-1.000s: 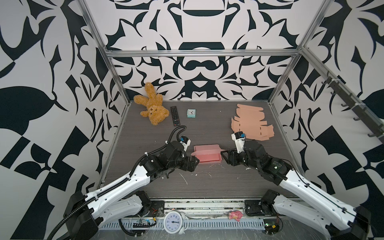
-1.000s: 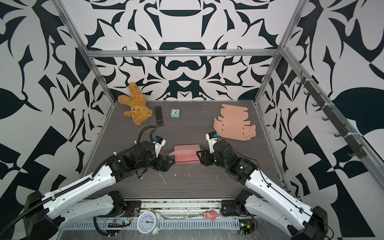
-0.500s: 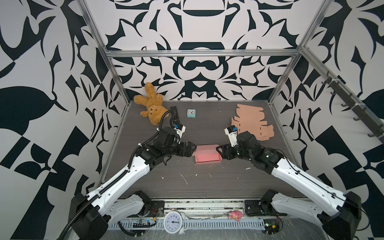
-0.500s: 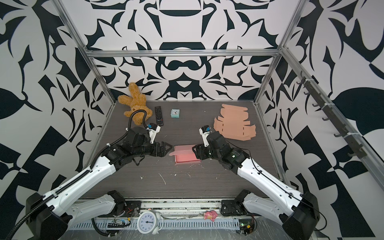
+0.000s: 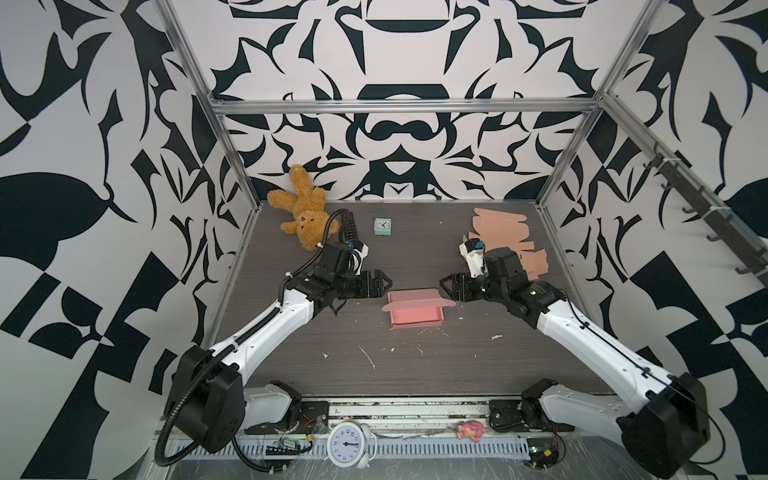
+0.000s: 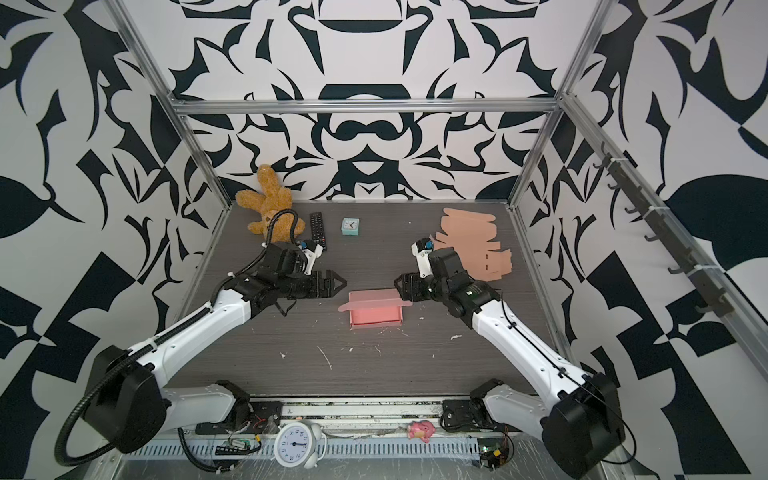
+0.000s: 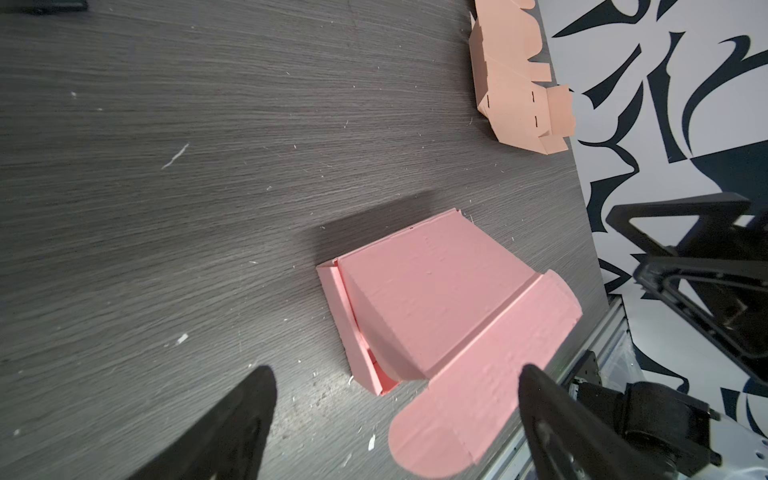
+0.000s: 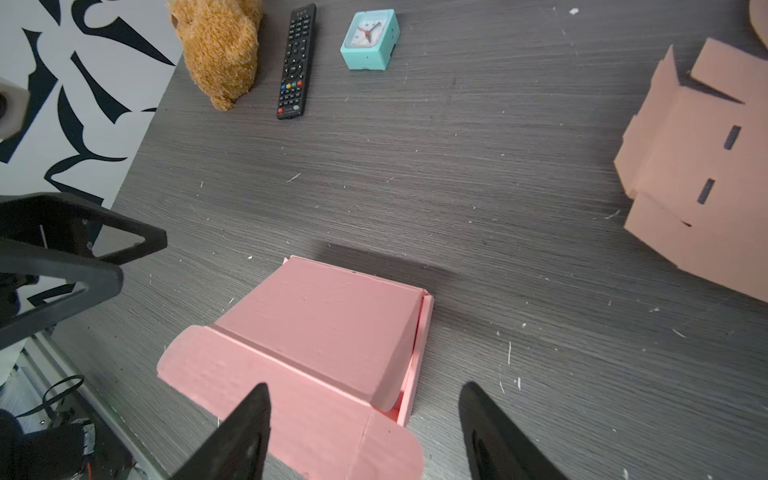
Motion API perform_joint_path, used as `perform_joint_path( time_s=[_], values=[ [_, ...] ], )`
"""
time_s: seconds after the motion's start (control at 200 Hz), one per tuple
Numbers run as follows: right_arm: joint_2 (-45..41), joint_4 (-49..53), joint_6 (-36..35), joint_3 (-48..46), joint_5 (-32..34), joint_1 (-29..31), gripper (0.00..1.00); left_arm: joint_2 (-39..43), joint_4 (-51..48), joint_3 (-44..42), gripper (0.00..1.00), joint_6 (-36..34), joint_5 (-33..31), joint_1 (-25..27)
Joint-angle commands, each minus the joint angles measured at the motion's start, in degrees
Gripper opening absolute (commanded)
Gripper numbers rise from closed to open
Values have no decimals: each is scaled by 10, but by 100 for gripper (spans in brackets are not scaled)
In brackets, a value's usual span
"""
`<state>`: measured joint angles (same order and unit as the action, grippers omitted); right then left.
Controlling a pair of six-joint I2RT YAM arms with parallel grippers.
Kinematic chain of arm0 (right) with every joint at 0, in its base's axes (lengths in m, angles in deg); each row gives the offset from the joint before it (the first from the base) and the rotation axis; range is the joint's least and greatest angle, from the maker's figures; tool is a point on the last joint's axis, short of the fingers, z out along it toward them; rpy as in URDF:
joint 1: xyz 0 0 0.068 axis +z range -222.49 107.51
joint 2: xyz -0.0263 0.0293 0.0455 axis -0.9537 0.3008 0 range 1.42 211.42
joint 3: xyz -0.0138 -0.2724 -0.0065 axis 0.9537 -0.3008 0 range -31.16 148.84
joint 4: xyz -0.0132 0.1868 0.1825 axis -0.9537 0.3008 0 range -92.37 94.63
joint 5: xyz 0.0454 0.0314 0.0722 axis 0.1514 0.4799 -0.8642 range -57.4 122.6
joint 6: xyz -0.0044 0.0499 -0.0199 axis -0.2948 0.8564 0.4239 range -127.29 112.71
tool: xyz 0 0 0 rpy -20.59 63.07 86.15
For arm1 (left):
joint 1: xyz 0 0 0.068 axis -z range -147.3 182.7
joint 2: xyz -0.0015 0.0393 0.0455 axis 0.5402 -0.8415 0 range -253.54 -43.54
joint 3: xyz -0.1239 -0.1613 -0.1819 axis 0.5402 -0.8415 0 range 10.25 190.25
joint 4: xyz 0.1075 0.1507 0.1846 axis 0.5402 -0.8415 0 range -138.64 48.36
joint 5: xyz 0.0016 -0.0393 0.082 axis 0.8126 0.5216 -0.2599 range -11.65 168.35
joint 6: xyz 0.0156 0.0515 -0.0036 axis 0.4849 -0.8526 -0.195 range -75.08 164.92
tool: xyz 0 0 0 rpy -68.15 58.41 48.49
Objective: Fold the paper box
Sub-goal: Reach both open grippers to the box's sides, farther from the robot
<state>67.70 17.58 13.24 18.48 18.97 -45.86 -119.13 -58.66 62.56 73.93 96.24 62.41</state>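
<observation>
The pink paper box [image 5: 415,316] [image 6: 376,311] lies in the middle of the dark table. Its lid stands half raised, and a long flap with rounded ends juts out over the tray. My left gripper [image 5: 386,284] [image 6: 340,282] hovers open just beyond the box's left end, touching nothing. My right gripper [image 5: 444,285] [image 6: 397,283] hovers open at the right end, level with the flap's tip and holding nothing. In the left wrist view the box [image 7: 432,299] lies ahead of the open gripper [image 7: 395,374]. In the right wrist view the box [image 8: 328,316] sits ahead of the gripper [image 8: 365,388].
A teddy bear [image 5: 305,216], a black remote [image 6: 317,230] and a small teal clock [image 5: 382,227] lie along the back. Flat tan box blanks [image 5: 505,232] are piled at the back right. A white alarm clock [image 5: 348,444] and a pink toy [image 5: 469,430] sit on the front rail.
Both grippers have drawn back from the box's ends. The right jaws have spread wider. The box's lid and flap have sprung up a little.
</observation>
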Motion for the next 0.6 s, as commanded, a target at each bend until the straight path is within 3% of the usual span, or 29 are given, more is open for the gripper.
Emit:
perform_joint_path(
  time_s=[0.0,0.595],
  values=[
    [16,-36,-8,23,-24,-7,73,-26,19,19,94,10,19,-3],
    [102,-108,23,-13,-29,-11,69,-97,70,-13,96,25,39,-3]
  ],
)
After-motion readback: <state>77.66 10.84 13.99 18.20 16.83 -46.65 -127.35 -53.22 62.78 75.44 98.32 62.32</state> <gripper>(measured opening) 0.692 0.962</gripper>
